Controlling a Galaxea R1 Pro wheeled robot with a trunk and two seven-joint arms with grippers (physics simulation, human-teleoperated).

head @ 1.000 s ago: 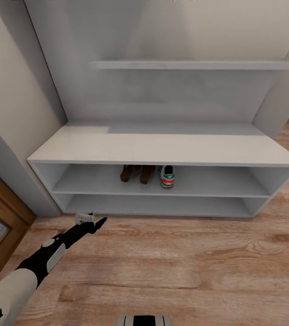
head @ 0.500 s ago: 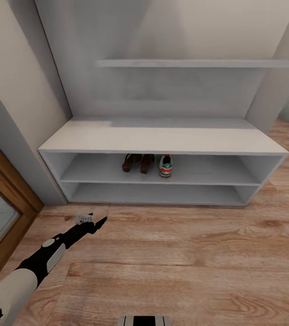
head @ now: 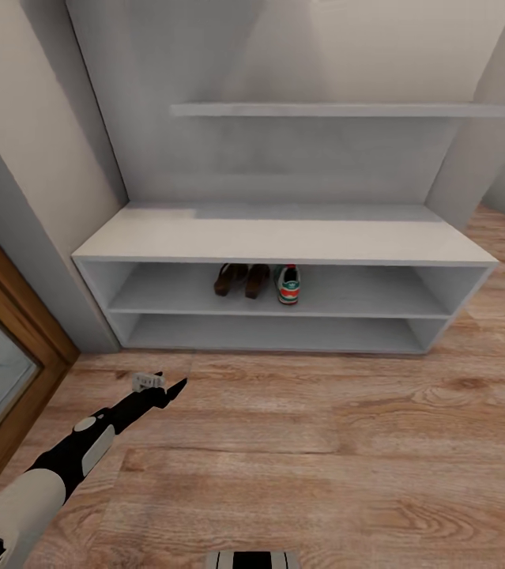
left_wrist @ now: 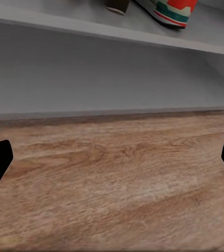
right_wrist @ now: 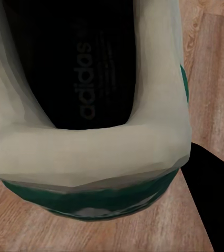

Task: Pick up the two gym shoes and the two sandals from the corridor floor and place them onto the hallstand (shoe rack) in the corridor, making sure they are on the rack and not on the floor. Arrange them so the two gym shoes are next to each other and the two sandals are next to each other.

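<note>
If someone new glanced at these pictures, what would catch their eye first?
Probably the pale grey hallstand, with two brown sandals and one white, green-striped gym shoe side by side on its upper shelf. Next, the second gym shoe looms close before the right wrist camera.

"adidas" on gym shoe (right_wrist: 85,105) insole

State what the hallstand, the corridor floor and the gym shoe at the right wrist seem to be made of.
Hallstand: probably painted board, matte pale grey, no grain showing. Corridor floor: wood-look planks with grain and knots. Gym shoe: smooth off-white upper, possibly leather or synthetic, with a green band beneath the collar and a dark printed insole.
</note>
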